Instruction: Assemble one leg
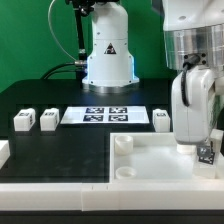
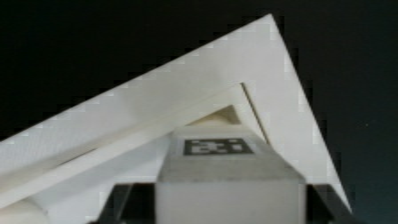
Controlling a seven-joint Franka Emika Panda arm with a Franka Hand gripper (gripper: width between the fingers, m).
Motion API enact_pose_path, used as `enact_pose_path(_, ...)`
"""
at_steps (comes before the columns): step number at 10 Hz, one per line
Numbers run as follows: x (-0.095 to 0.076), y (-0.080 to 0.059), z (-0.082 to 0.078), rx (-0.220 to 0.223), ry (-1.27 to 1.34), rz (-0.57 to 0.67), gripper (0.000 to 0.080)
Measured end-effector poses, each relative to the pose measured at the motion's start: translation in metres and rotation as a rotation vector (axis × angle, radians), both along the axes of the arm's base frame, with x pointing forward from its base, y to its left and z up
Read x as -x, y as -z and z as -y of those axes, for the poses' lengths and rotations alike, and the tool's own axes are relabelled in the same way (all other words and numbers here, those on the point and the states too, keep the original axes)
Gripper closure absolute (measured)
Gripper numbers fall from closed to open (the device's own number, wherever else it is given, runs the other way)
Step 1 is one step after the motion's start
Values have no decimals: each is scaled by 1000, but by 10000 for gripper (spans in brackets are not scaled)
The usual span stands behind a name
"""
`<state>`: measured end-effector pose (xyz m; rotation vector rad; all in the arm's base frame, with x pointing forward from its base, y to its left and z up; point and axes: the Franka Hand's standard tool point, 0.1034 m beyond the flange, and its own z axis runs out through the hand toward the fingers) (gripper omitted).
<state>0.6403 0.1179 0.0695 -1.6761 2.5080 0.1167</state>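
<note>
My gripper is shut on a leg, a small white block with a black-and-white tag, and holds it over the right part of the white tray-like tabletop. In the wrist view the leg stands between my dark fingers, tag facing the camera, and my gripper closes on its sides. Below it a corner of the tabletop points away. Whether the leg touches the tabletop I cannot tell. Three more legs lie on the black table: two at the exterior view's left and one right of the marker board.
The marker board lies flat at the middle of the table. The white robot base stands behind it. Round sockets show on the tabletop's left corners. A white part pokes in at the exterior view's left edge.
</note>
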Motion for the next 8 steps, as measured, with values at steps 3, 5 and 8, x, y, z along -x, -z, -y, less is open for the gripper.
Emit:
enact_pose_path(3,0,0,-1,0,-9,1,241)
enact_pose_path(5,3,2,-4,8,-126,13,157)
enact_pose_path(8,3,4,-8,32,-507,59,151)
